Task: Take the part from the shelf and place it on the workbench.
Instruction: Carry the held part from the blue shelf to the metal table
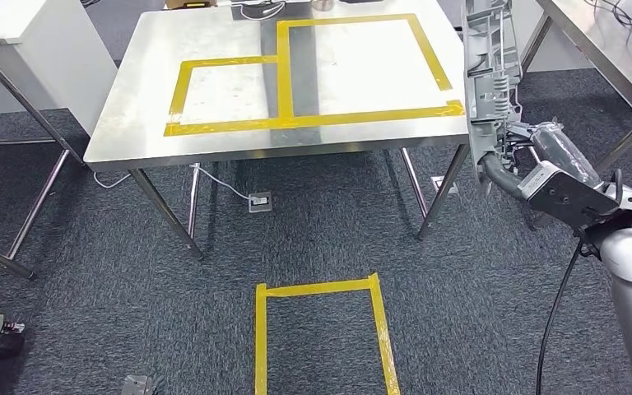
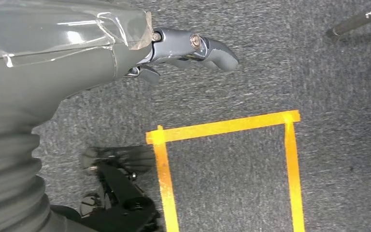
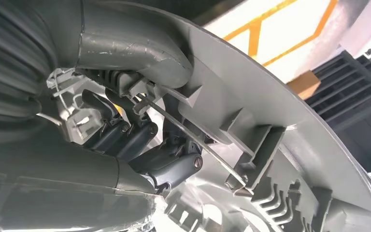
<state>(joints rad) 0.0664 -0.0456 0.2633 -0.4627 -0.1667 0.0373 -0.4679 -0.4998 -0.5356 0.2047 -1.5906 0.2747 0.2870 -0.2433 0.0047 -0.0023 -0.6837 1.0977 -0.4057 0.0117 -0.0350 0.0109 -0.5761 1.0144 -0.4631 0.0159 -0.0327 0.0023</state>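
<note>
At the right edge of the head view, one long grey ribbed plastic part (image 1: 487, 82) is held upright in the right hand (image 1: 527, 156), fingers (image 3: 125, 133) hooked into its moulded back, beside and above the right corner of the single stainless steel workbench (image 1: 132, 123) marked with yellow tape rectangles (image 1: 313, 122), two in number. The left hand (image 2: 183, 53) hangs over the carpet, fingers curled in, holding nothing. One yellow tape outline (image 1: 321, 290) is seen on the floor. A slip is judged possible, since the tall part is gripped only near its lower end; it could also be knocked against the table edge during lowering.
</note>
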